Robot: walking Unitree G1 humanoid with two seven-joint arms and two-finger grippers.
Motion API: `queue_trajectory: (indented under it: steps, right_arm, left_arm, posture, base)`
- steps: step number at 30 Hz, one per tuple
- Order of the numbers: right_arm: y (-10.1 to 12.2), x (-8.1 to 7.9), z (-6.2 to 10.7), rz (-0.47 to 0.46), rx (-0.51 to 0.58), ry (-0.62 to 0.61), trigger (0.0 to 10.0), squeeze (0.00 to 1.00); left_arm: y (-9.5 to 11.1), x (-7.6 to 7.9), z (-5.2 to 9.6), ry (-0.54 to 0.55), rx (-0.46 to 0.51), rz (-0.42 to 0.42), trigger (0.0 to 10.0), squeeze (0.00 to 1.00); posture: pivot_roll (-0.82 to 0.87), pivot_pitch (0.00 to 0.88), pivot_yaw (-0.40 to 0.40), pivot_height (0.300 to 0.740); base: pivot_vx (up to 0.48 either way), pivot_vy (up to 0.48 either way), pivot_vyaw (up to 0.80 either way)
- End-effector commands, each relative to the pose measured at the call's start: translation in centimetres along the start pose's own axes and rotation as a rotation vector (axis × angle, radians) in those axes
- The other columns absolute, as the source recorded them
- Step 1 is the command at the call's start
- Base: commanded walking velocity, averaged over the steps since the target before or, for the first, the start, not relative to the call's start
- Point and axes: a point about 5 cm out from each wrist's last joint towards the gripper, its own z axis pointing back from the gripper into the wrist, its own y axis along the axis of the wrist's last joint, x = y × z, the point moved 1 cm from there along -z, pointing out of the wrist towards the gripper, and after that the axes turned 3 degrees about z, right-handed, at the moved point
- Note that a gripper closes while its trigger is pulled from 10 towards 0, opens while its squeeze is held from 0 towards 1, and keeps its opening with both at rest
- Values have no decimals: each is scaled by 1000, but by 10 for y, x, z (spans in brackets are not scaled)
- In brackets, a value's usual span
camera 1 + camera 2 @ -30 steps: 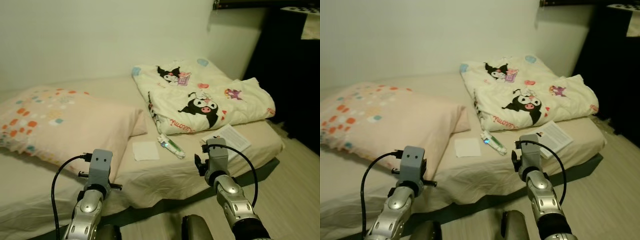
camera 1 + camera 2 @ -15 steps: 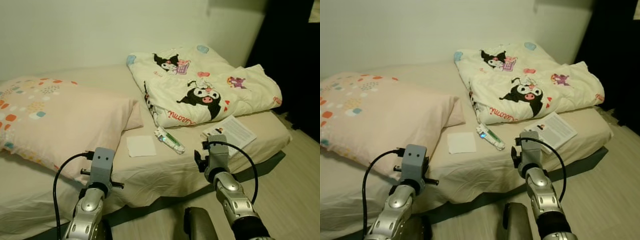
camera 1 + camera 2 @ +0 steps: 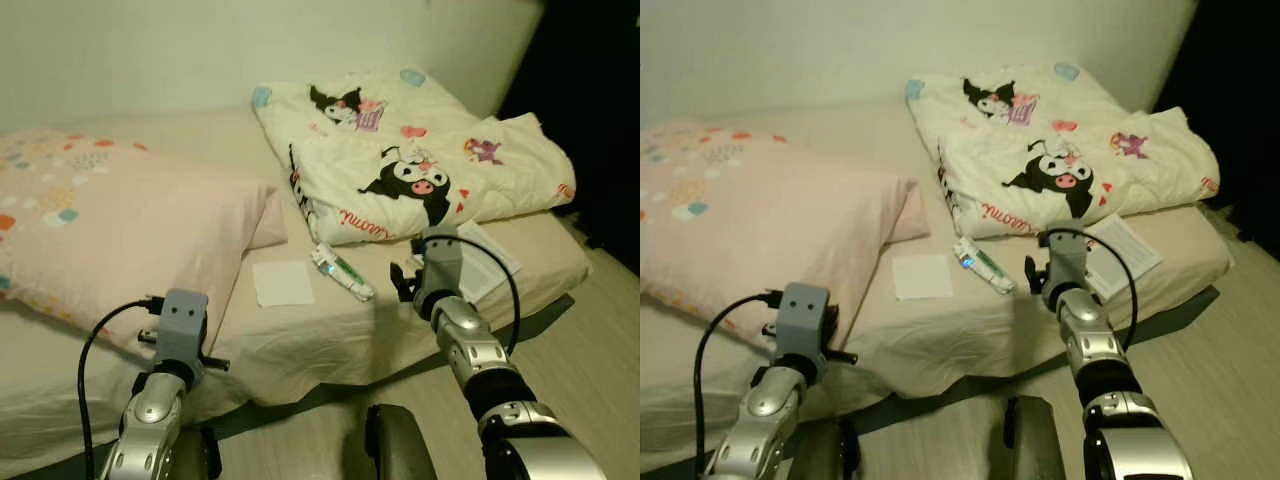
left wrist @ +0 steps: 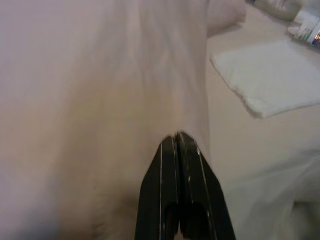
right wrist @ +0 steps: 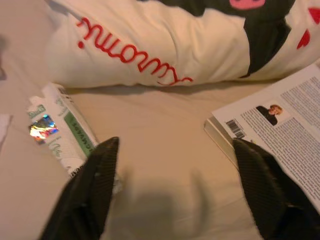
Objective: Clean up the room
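Item: crumpled white-and-green tube-shaped packet with a shiny sticker [image 3: 342, 272], lying flat on the beige bed sheet [image 3: 330, 320] between a flat white square tissue or pad [image 3: 282, 283] and a white printed booklet [image 3: 490, 262], just below the folded cream cartoon-print blanket [image 3: 410, 160]. It is judged the likeliest piece of clutter to collect.

Right gripper [image 5: 175, 187]: held over the sheet, fingers spread wide with nothing between them; one fingertip [image 5: 100, 165] is just beside the packet's end, the other near the booklet's corner.

Left gripper [image 4: 179, 145]: fingers pressed together, holding nothing, pointed at the large pale pink pillow with coloured squares [image 3: 110, 230].

Risks, as judged:
- As the gripper stands, the gap is centred on bare sheet, so closing there would likely pinch only air, not the packet.
- The nearer finger could nudge the light packet away.
- The far finger could catch the booklet's edge.

View differences: the right wrist view gives the packet's print, the booklet's barcode and small portrait, and the finger spread. The head views give the whole bed, the pillow, the tissue and both arms' positions. The left wrist view shows the tissue's thick edge.
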Motion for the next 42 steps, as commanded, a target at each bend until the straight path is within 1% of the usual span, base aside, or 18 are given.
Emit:
queue_trajectory:
  steps: [1,2,4,6,7,9,10,11,13,15,16,17,23,29,30,31,37,42]
  right_arm:
    - [-4,3,-1,-20,-19,13,10000,1000]
    - [-1,2,-3,-40,-20,33,10000,1000]
    - [-1,2,-3,-40,-20,33,10000,1000]
    - [2,1,-5,-60,-19,57,10000,1000]
    - [5,-3,-7,-73,-24,91,10000,1000]
    - [8,-13,-10,-24,-57,163,10000,1000]
    - [8,-13,-10,-24,-57,163,10000,1000]
    - [10,-15,-11,2,-64,171,10000,1000]
    - [10,-15,-11,2,-64,171,10000,1000]
    - [14,-17,-13,34,-68,181,10000,1000]
    - [14,-17,-13,34,-68,181,10000,1000]
    - [15,-18,-14,35,-70,189,10000,1000]
    - [12,-23,-13,35,-89,242,10000,1000]
    - [11,-19,-13,75,-105,232,10000,1000]
    - [11,-18,-13,90,-110,223,10000,235]
    - [10,-16,-13,97,-114,214,10000,0]
    - [8,-9,-12,108,-127,175,10000,0]
    - [8,-7,-12,105,-125,163,10000,0]
  left_arm:
    - [9,-8,5,-1,31,-1,10000,0]
    - [20,-10,8,-16,67,13,10000,0]
    - [20,-10,8,-16,67,13,10000,0]
    - [29,-10,11,-37,90,22,10000,0]
    - [38,-7,15,-75,106,36,10000,0]
    - [50,4,24,-183,125,80,10000,0]
    - [50,4,24,-183,125,80,10000,0]
    - [54,12,29,-251,131,86,10000,0]
    - [54,12,29,-251,131,86,10000,0]
    - [60,30,43,-362,138,77,10000,0]
    - [60,30,43,-362,138,77,10000,0]
    - [63,36,48,-396,142,77,10000,0]
    - [68,43,57,-422,141,98,10000,0]
    - [74,50,63,-465,124,129,10000,0]
    - [75,52,66,-484,118,135,10000,0]
    - [76,54,70,-505,109,137,10000,0]
    - [78,59,78,-527,94,140,10000,0]
    - [78,60,78,-525,93,140,10000,0]
  posture:
    - [27,280,-74,536]
    - [49,305,-76,536]
    - [49,305,-76,536]
    - [67,324,-76,536]
    - [84,341,-77,536]
    - [101,358,-80,536]
    - [101,358,-80,536]
    - [122,380,-84,536]
    - [122,380,-84,536]
    - [147,393,-92,536]
    - [147,393,-92,536]
    - [155,404,-94,536]
    - [168,421,-99,536]
    - [186,434,-91,536]
    - [197,442,-86,536]
    - [206,446,-83,536]
    - [214,441,-78,536]
    - [214,445,-80,536]
  base:
    - [0,0,0]
    - [0,0,0]
    - [0,0,0]
    - [0,0,0]
    - [0,0,0]
    - [0,0,0]
    - [0,0,0]
    - [0,0,0]
    - [0,0,0]
    - [0,0,0]
    - [0,0,0]
    - [0,0,0]
    - [0,0,0]
    - [0,0,0]
    - [0,0,0]
    - [0,0,0]
    - [0,0,0]
    - [0,0,0]
